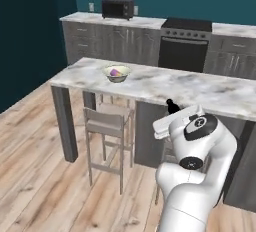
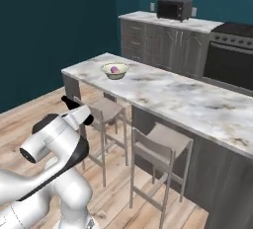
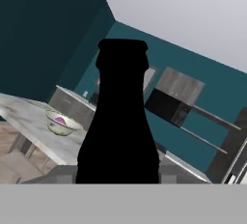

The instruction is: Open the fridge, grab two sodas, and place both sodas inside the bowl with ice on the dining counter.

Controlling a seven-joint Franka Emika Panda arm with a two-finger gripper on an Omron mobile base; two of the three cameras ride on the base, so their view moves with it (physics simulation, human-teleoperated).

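The black, bottle-shaped soda (image 3: 120,121) is being grasped upright in the hand (image 1: 172,107). Ahead and to the left, well apart, the pale bowl (image 1: 117,73) is being carried by the marble surface (image 1: 165,87), with the purple can (image 1: 115,72) already lying inside it.

Purple soda (image 1: 115,72) lying in cream bowl (image 1: 117,77) on marble dining counter (image 1: 165,87); black bottle-shaped soda (image 3: 118,121) upright btwn fingertips.
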